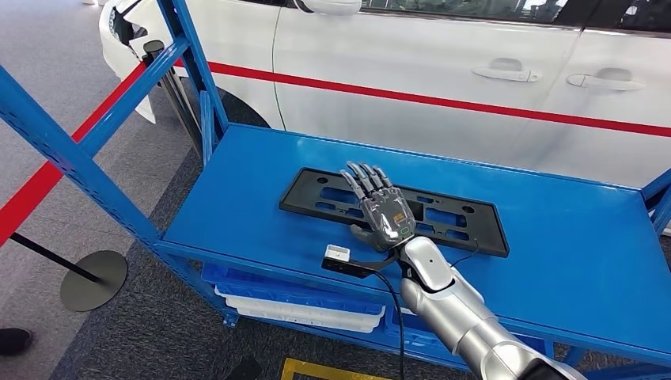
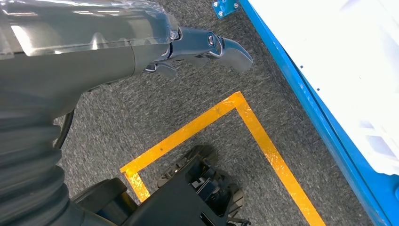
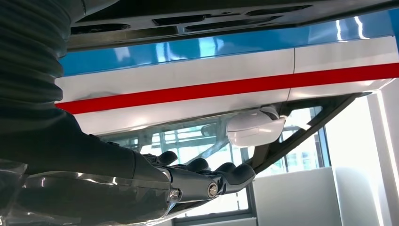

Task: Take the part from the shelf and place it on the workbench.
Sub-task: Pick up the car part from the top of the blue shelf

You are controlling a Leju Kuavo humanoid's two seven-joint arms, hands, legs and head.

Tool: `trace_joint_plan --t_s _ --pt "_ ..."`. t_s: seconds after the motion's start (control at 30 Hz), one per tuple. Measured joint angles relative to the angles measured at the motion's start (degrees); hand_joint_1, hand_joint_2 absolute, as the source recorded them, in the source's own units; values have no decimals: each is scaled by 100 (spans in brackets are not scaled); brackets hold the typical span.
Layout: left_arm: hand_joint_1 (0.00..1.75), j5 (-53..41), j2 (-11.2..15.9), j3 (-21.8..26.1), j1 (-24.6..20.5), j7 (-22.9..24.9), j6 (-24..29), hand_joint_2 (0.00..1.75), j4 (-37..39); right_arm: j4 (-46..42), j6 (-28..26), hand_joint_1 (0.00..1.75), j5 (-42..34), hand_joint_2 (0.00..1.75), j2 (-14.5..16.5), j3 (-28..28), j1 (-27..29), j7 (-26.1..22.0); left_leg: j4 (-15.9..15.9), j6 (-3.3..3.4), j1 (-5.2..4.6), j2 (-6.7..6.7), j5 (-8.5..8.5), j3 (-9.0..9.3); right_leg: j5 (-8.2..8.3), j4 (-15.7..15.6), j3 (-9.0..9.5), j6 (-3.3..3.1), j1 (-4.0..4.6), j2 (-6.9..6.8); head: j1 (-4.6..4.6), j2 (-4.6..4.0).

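Plastic of the part (image 1: 393, 210) looks thin, stiff and light, so little force is judged to be needed, though some flex along its length is likely if it is lifted by 1 end. Its flat face offers nothing to wrap, so a pinch over a long edge, or through 1 of the rectangular cut-outs, is judged the best hold; the smooth finish may slip. The part is seen as a long, flat black frame with slots and small holes, lying flat on the blue shelf (image 1: 554, 229), its far edge toward the white car (image 1: 443, 63). The right hand (image 1: 380, 207) is stretched over the part's middle, fingers straight and apart, clamped on nothing. The left hand (image 2: 141, 52) hangs above the carpet with nothing held; its fingers look loosely extended.
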Motion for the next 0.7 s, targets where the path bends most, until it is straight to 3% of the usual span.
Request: trace_joint_plan --t_s 0.7 --pt "0 -31 -4 21 -20 9 -80 175 0 203 250 0 55 175 156 -92 -78 -141 1 3 0 0 2 -1 1 0 -1 1 0 0 0 0"
